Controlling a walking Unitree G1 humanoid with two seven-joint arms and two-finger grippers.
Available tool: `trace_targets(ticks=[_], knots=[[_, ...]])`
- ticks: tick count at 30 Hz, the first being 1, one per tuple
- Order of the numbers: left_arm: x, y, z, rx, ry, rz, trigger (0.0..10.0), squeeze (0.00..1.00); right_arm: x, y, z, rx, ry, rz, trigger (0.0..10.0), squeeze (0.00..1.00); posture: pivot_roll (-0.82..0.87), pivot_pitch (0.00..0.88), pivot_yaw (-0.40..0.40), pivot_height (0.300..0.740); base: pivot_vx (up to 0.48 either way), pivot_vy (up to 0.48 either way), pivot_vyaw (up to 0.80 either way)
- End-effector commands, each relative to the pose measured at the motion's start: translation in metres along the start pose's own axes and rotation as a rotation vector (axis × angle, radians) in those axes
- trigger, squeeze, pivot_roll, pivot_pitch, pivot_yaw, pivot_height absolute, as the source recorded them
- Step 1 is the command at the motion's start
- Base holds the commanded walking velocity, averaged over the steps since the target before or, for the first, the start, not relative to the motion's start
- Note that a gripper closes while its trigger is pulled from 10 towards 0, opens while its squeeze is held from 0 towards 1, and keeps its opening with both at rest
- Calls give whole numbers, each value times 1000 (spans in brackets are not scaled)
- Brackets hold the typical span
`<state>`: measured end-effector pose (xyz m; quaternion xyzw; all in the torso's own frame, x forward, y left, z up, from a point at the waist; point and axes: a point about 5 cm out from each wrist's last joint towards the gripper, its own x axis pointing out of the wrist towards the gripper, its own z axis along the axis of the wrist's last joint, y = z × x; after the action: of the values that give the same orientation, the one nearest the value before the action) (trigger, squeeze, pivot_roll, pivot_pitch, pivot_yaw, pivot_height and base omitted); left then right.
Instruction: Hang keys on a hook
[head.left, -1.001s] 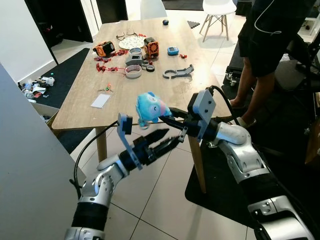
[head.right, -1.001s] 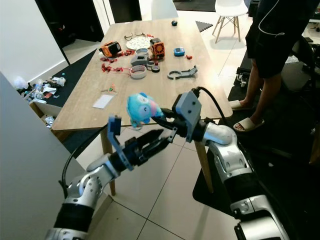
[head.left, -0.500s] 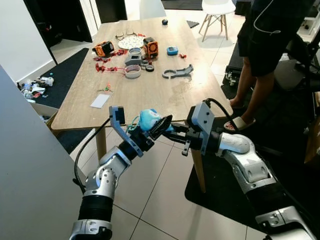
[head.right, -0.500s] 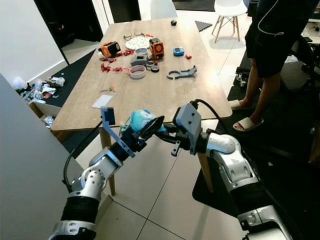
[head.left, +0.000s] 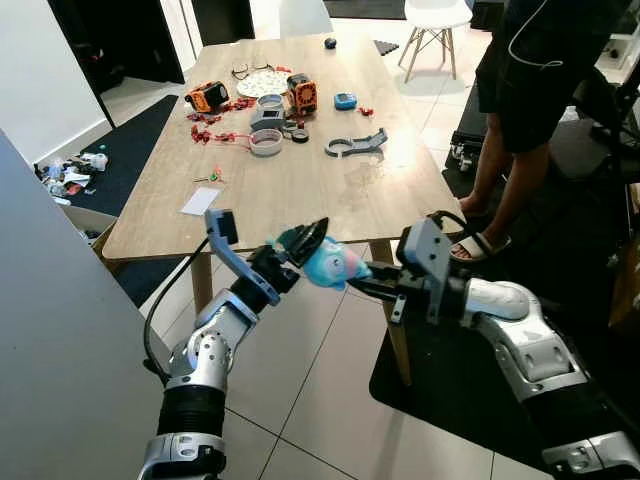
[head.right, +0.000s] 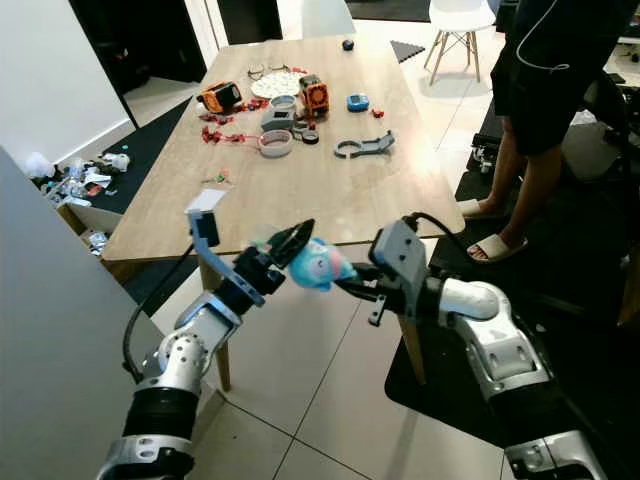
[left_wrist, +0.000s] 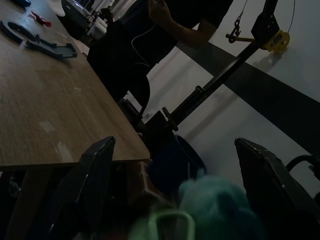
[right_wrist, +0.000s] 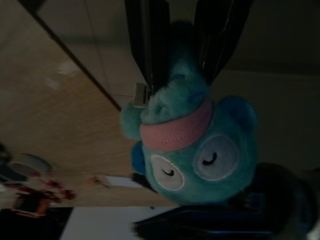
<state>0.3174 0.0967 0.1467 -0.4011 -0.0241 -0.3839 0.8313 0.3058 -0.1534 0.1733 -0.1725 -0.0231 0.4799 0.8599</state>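
The right gripper (head.left: 362, 284) pinches a blue plush toy (head.left: 333, 265) tight between its two fingers, in the air by the near edge of the wooden table (head.left: 300, 190). The right wrist view shows the toy's (right_wrist: 192, 145) sleepy eyes and pink band. The left gripper (head.left: 305, 240) has its fingers spread wide just beside the toy; the left wrist view shows a green loop (left_wrist: 167, 225) next to the toy's fur. Small parts and a tape roll (head.left: 266, 143) lie on the table. A person (head.left: 525, 90) stands on the black mat.
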Motion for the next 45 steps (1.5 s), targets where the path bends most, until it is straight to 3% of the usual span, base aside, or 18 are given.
trace_targets(ticks=[1, 12, 21, 30, 33, 36, 42, 45], knots=[[-2, 4, 1, 8, 6, 22, 10000, 0, 0, 0, 3, -10, -13, -10, 10000, 0, -131, 40, 92, 740, 0, 0, 0], [0, 3, -7, 15, 40, 18, 10000, 0, 3, -1, 3, -28, 5, -37, 10000, 0, -133, 38, 93, 740, 0, 0, 0], [-10, 12, -4, 64, 83, 78, 10000, 0, -5, -12, 0, -45, 30, -109, 10000, 0, -125, 49, 97, 740, 0, 0, 0], [-34, 43, -14, 93, 194, 266, 10000, 0, -16, -27, 7, -32, -36, -212, 10000, 0, -125, 52, 100, 740, 0, 0, 0], [-48, 51, -26, 85, 279, 304, 10000, 0, -19, -36, 24, -14, -159, -274, 10000, 0, -127, 54, 100, 740, 0, 0, 0], [-51, 49, -31, 63, 297, 284, 10000, 0, -20, -37, 35, -14, -212, -268, 10000, 0, -123, 55, 99, 740, 0, 0, 0], [-48, 41, -35, 8, 284, 222, 10000, 0, -22, -48, 42, -91, -205, -342, 10000, 0, -123, 55, 99, 740, 0, 0, 0], [-45, 28, -36, -71, 296, 104, 10000, 0, -19, -54, 50, -118, -233, -382, 10000, 0, -123, 55, 99, 740, 0, 0, 0]])
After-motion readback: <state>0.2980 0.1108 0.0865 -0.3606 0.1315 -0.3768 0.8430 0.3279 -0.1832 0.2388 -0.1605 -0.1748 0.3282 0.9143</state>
